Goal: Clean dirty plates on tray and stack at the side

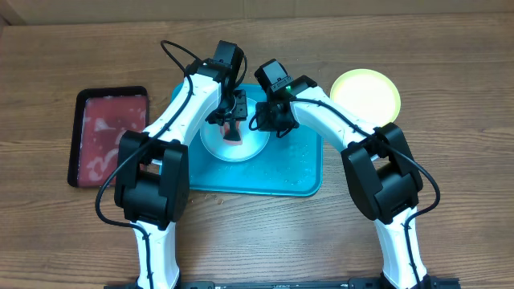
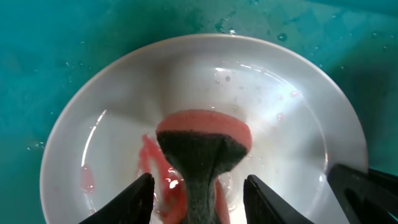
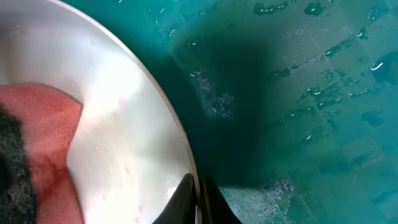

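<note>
Two jaws of the left gripper [image 2: 199, 185] stand apart, one on each side of the pink sponge with a dark scratchy back [image 2: 205, 134], not touching it. The sponge stands on its edge between them in the round white plastic plate [image 2: 280, 112], so it could tip into the wet red smear [image 2: 149, 155] beside it.

The right gripper [image 3: 197, 196] has its jaws squeezed tight at the plate's edge. If they slip, the plate could slide on the wet, big blue-green plastic tray [image 2: 62, 37] under it. It is hard to see if they pinch the rim.

Far past them sits a round yellow-green plate [image 1: 365, 94]. I cannot find a third plate.
</note>
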`<state>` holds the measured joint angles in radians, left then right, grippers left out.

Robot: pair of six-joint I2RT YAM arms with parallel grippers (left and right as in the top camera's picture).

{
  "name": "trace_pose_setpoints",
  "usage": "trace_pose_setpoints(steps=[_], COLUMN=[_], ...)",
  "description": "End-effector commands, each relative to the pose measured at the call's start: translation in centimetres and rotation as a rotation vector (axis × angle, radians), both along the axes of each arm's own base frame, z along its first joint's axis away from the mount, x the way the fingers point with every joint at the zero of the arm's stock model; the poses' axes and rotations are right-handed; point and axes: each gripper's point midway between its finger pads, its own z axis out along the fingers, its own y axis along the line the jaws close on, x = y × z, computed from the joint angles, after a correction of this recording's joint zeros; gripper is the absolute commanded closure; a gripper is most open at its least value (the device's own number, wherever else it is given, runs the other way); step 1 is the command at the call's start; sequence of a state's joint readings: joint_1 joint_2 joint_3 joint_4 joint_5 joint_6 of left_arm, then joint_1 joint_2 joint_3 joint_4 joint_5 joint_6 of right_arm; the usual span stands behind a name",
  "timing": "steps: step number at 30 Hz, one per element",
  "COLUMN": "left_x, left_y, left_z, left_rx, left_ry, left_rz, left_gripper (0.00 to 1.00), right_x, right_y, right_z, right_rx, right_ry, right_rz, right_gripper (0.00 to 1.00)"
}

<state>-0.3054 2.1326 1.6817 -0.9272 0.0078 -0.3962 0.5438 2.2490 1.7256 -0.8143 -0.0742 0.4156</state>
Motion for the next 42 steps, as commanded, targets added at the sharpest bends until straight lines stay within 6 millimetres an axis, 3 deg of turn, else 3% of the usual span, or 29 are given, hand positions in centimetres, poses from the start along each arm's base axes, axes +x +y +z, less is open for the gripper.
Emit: trace_pose_setpoints(steps=[1,3,7,20,22,24,34,36,42], left_x=[-0.6,-1.2,-1.7,-2.7,-3.1,-3.4,-1.9,-1.7,-1.2], left_y=[-0.1,0.1,0.2,0.1,0.1,0.2,-0.2,0.4,5.4], left_z=[-0.7,-1.0,-1.4,-2.4,-2.9,-3.2,-2.0,-2.1,-1.7], left_rx=[-0.014,-0.009,-0.005,-0.021,-0.020,-0.020,-0.033,0.003,0.279], left_ry=[0.030,0.048,0.067,0.103,0.112,0.118,0.069,0.061,0.014], left_rz=[-0.019,-0.019,-0.018,-0.019,-0.018,-0.018,-0.021,-0.014,0.032], left_gripper=[0.52,0.53,0.68,0.74,0.81,0.96,0.96,0.96,0.96], right_x=[0.3,0.2,0.2,0.2,0.2,0.2,0.2,0.2,0.2], right_y=[-0.6,-0.6,-0.6,-0.6,-0.6,-0.6,-0.6,-0.6,-0.6], right_z=[0.3,0.3,0.3,0.3,0.3,0.3,0.3,0.3,0.3], right_rx=[-0.023,-0.023,-0.023,-0.023,-0.023,-0.023,-0.023,-0.023,-0.025], right_ry=[-0.018,-0.017,-0.018,-0.017,-0.017,-0.017,-0.017,-0.017,-0.014], right_rz=[-0.018,-0.018,-0.018,-0.018,-0.018,-0.018,-0.018,-0.018,-0.018], right_gripper=[0.96,0.96,0.96,0.96,0.96,0.96,0.96,0.96,0.96])
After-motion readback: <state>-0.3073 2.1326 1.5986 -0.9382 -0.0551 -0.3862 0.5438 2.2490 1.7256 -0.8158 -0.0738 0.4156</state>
